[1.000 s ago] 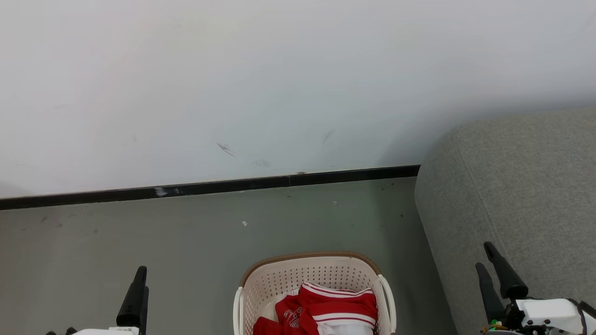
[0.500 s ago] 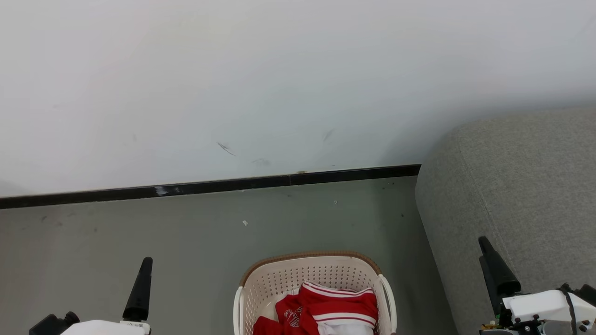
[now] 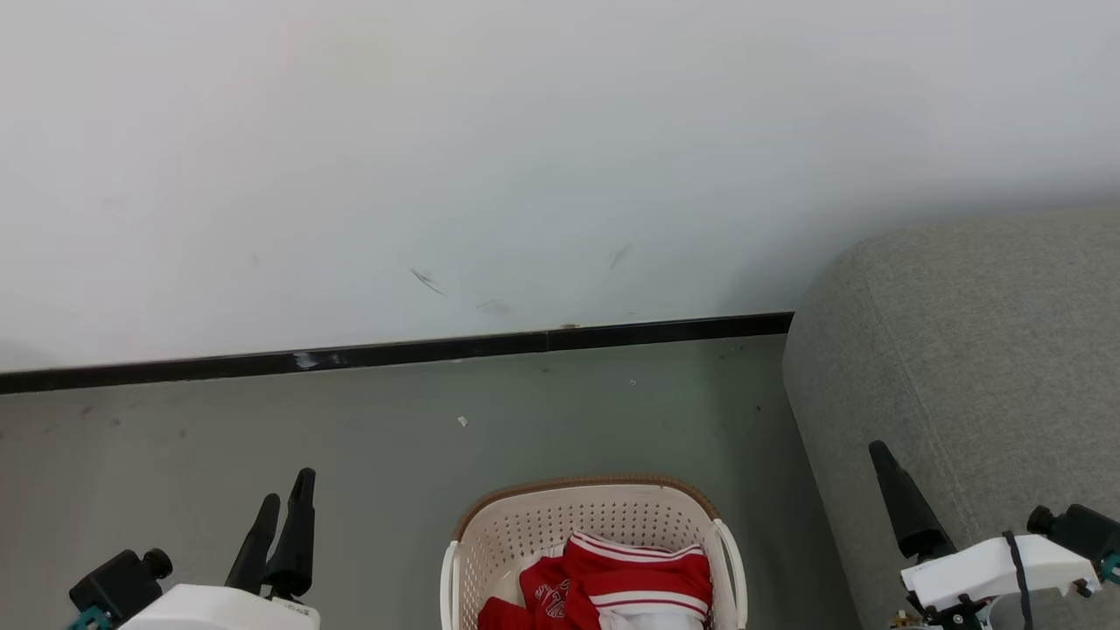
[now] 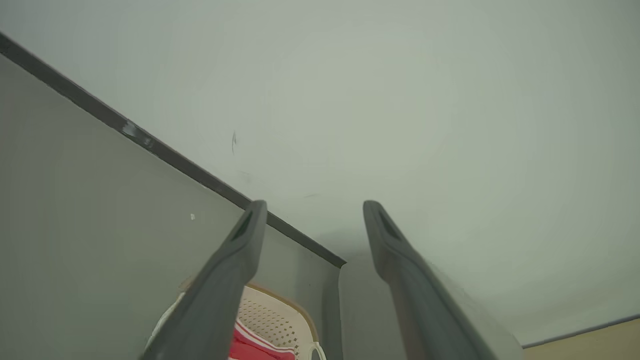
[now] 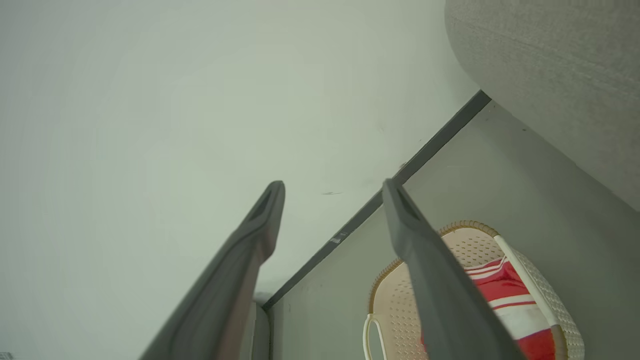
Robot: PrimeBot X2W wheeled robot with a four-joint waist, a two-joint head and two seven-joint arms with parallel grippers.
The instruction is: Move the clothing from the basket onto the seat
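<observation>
Left gripper (image 4: pixel 315 205) and right gripper (image 5: pixel 334 184) both spread, empty, touching nothing. Clothing (image 3: pixel 612 577) lies in basket (image 3: pixel 577 516), near seat (image 3: pixel 962 350). Wrist views give finger gaps; head view, lettering on clothing.

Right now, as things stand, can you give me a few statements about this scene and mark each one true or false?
1. The clothing lies in the basket. True.
2. The left tool grips a garment. False: it is open and holds nothing.
3. The seat is on the robot's right of the basket. True.
4. The basket stands on the seat. False: it stands on the floor beside the seat.
5. The right tool is open. True.
</observation>
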